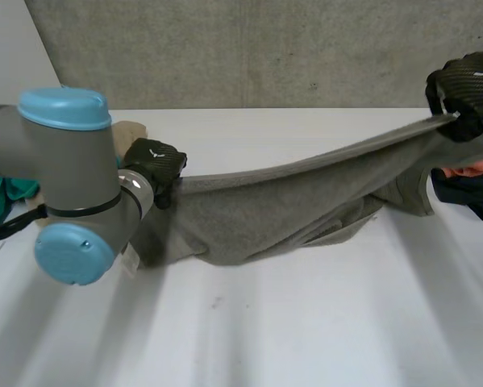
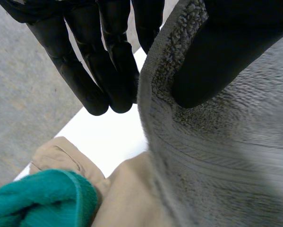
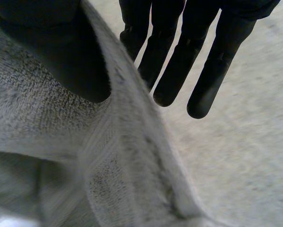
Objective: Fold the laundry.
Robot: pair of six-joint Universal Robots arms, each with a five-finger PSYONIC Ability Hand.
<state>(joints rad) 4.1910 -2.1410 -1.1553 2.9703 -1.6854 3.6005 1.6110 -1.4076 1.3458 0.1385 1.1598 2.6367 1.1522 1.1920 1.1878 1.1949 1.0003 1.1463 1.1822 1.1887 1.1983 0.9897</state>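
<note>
Towel: a grey towel (image 1: pixel 289 201) is held stretched between the two hands, partly in the air and partly on the white surface (image 1: pixel 306 322).
Long axis: the top edge runs across the surface from the left hand (image 1: pixel 154 161), which is lower but held well above the surface, to the right hand (image 1: pixel 467 90), which is raised at the far right. The line is tilted upward toward the right.
Hang: the middle sags, and the lower part is bunched on the surface below the taut edge.
Left hand: in the left wrist view the towel's edge is pinched between the thumb (image 2: pixel 217 52) on one face and the straight fingers (image 2: pixel 103 66) on the other.
Right hand: the opposite end is pinched the same way, with the thumb (image 3: pixel 61 56) on the near face and the fingers (image 3: pixel 179 61) behind the edge.
Hidden: in the head view the towel's left end is partly covered by the left arm (image 1: pixel 64 185). The lower corners are lost in the folds and cannot be made out.
Around: a teal cloth (image 1: pixel 3 197) and a beige cloth (image 1: pixel 132 131) lie by the left hand. An orange cloth (image 1: pixel 475 168) and a dark cloth (image 1: pixel 471 193) lie below the right hand.
In the way: the towel's right end hangs just beside the dark cloth; whether they touch cannot be told.
</note>
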